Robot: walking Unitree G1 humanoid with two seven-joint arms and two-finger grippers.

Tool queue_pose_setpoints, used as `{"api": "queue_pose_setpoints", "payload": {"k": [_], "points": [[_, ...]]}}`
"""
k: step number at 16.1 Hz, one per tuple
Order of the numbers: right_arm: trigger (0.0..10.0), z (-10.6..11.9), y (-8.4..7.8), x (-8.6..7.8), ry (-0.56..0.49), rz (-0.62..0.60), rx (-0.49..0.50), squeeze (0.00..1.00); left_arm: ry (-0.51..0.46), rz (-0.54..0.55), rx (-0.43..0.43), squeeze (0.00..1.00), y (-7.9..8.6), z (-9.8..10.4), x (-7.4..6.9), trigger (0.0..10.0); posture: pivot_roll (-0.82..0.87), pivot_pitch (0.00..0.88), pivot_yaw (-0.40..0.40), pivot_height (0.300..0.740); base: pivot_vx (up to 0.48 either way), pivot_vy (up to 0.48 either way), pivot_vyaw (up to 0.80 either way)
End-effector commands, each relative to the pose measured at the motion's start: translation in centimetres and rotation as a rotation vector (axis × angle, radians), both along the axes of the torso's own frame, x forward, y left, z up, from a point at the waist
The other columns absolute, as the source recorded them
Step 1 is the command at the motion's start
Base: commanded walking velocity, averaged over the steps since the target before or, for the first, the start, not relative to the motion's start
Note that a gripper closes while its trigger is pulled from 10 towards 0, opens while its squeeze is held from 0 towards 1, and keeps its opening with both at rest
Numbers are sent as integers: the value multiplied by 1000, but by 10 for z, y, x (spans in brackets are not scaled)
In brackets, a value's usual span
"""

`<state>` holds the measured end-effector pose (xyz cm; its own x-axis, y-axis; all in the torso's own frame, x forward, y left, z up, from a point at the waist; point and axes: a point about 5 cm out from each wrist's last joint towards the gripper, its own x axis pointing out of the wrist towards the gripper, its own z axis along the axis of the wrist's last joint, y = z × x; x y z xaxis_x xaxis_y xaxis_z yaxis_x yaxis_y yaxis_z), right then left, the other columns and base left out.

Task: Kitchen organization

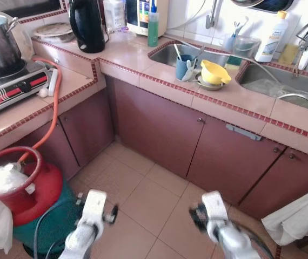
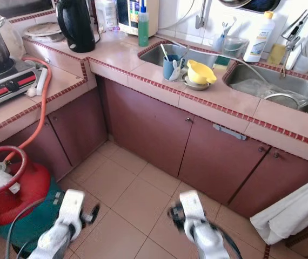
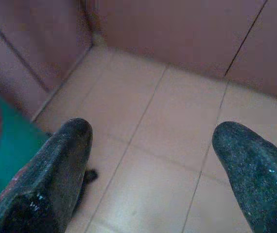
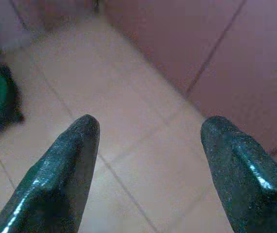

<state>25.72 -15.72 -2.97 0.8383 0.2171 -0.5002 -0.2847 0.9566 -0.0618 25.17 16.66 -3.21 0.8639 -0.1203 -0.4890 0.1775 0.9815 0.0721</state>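
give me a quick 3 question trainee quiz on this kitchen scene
1. True or false: the yellow bowl sits on the counter between the two sinks.
2. What colour is the mug beside it? A) red B) blue C) white
3. The left gripper and right gripper hang over the floor with fingers ____.

Key: 1 false; 2 B; 3 open

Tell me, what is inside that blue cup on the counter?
The blue cup on the tiled counter holds a few utensil handles sticking up, one pale. Their lower ends are hidden by the cup wall. A yellow plastic bowl sits beside it.
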Motion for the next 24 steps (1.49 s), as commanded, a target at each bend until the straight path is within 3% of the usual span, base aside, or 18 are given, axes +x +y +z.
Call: {"api": "queue_pose_setpoints", "payload": {"k": [1,4,6,8,11,13,15,16,18,21,22,24], "points": [[10000,11,4,11,-64,-1,39,0,-41,-9,-28,0,-5,8,9,10000,-77,0,-28,740,0,0,0],[10000,40,16,37,-210,7,105,0,-206,-48,-69,0,-13,36,32,10000,-79,0,-26,740,0,0,0],[10000,56,17,49,-274,15,105,0,-283,-23,-187,0,-10,54,41,10000,-84,0,-22,740,0,0,0],[10000,66,15,53,-336,15,123,0,-312,39,-120,0,-1,60,43,10000,-90,0,-22,740,0,0,0],[10000,74,6,52,-390,-36,97,0,-381,25,-182,0,6,74,30,10000,-98,0,-22,740,0,0,0],[10000,84,6,43,-480,2,142,0,-392,27,-171,0,9,77,15,10000,-99,0,-23,740,0,0,0],[10000,87,6,36,-496,25,163,0,-395,20,-179,0,6,79,3,10000,-95,0,-29,740,0,0,0],[10000,85,5,25,-519,63,92,0,-415,7,-161,0,5,81,-7,10000,-91,0,-34,740,0,0,0],[10000,87,-2,15,-526,56,143,0,-443,9,-123,0,10,84,-17,10000,-86,0,-42,740,0,0,0],[10000,105,-3,14,-586,48,177,0,-463,24,-181,0,13,98,-17,10000,-88,0,-39,740,0,0,0],[10000,114,0,18,-620,79,149,0,-500,-44,-194,0,6,108,-15,10000,-91,0,-37,740,0,0,0],[10000,118,2,21,-623,97,149,0,-509,-64,-197,0,4,112,-11,10000,-94,0,-37,740,0,0,0]]}}
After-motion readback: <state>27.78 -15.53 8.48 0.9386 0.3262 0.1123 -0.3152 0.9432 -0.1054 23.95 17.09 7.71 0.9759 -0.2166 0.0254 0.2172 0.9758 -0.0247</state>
